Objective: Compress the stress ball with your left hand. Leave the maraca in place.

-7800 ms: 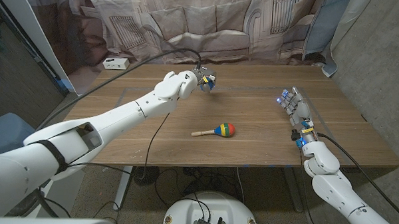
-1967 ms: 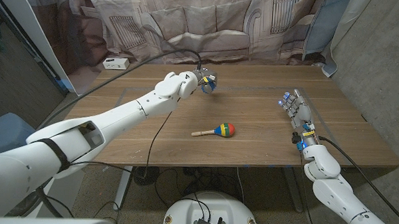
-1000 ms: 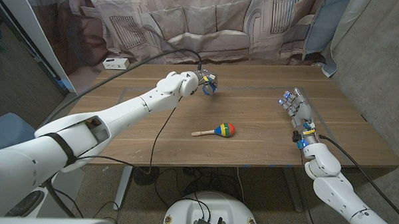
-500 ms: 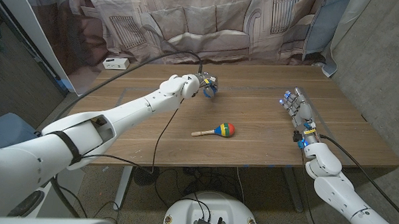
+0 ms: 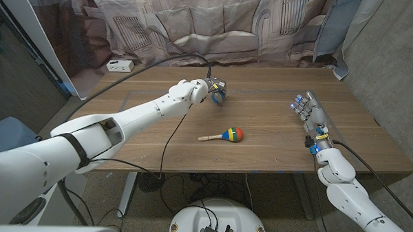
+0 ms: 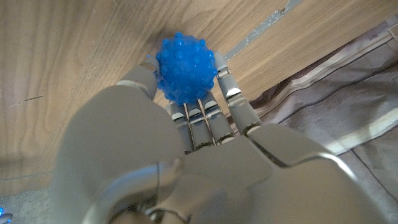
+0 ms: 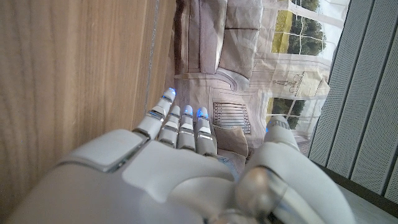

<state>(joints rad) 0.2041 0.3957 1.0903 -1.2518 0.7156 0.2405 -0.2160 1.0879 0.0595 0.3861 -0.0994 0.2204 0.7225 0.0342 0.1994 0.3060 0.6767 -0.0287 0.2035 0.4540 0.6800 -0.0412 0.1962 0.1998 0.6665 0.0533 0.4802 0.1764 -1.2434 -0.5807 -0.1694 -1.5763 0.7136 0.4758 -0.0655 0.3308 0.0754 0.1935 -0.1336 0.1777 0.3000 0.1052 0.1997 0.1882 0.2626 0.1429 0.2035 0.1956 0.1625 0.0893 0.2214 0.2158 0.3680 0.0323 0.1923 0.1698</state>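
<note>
We see the left arm stretched far across the wooden surface (image 5: pixel 261 142), its left robot hand (image 5: pixel 215 90) down at the far middle. In the left wrist view the fingers (image 6: pixel 208 118) curl round the blue bumpy stress ball (image 6: pixel 185 76), thumb on the other side, pressing it to the wood. The right robot hand (image 5: pixel 308 113) is held sideways in the air near the right side, fingers straight and apart, holding nothing. The maraca (image 5: pixel 227 135) lies nearer us, well apart from both

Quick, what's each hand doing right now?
Left hand: holding the blue stress ball.
Right hand: open, holding nothing.
</note>
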